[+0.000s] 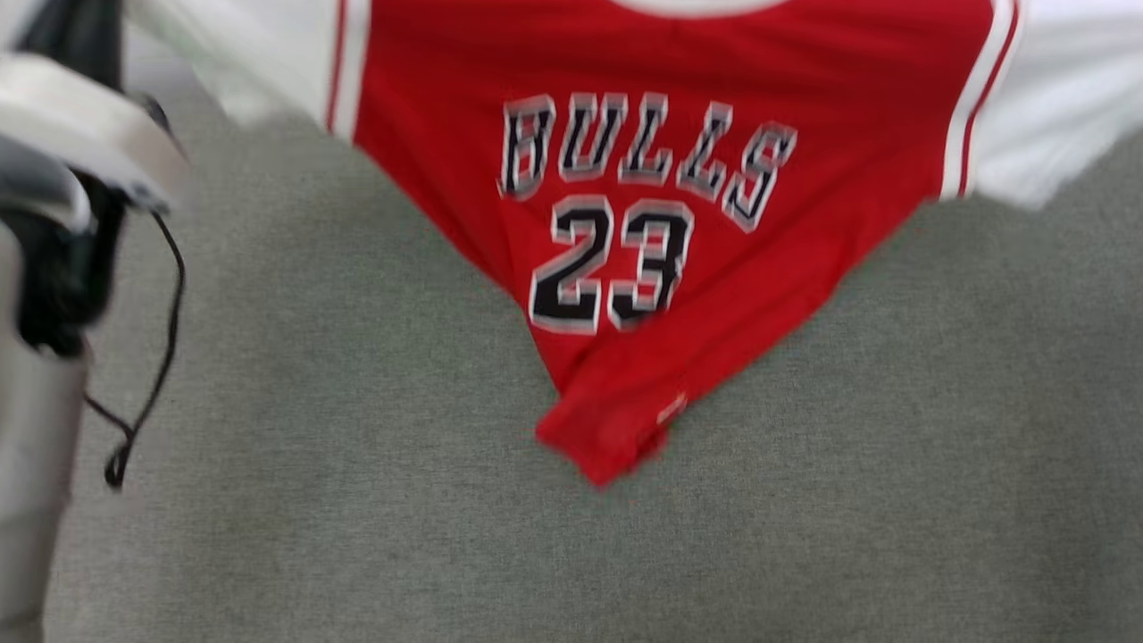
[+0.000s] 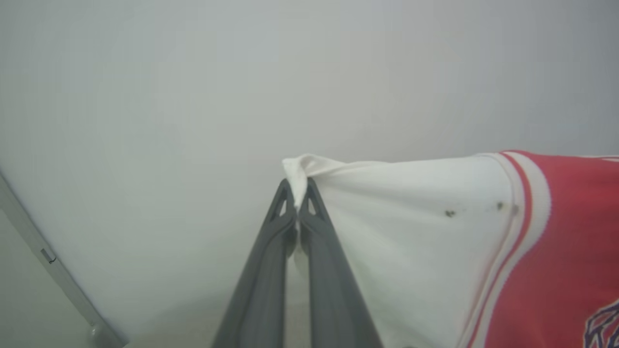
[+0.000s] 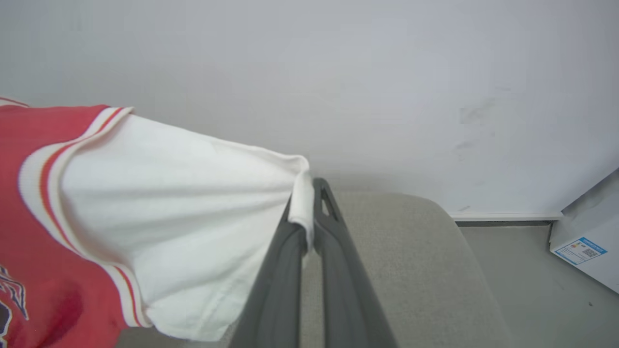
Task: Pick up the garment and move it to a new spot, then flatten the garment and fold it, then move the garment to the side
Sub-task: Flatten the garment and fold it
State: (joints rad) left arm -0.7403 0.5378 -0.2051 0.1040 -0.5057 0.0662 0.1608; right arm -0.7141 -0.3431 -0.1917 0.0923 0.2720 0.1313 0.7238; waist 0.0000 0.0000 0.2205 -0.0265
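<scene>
Head view first: holds the garment point(image 1: 625, 71) stretched wide above the grey surface point(image 1: 357, 536), hem seemingly just touching. Pinches one white sleeve tip in left pincer point(image 2: 296, 191), the other in right pincer point(image 3: 309, 198); probably spreads it so for laying flat.

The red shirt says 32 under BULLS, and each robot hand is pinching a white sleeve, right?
Nearly. The head view shows 23 under BULLS on the red shirt, not 32. The rest is right: the left hand and the right hand each pinch a white sleeve.
</scene>
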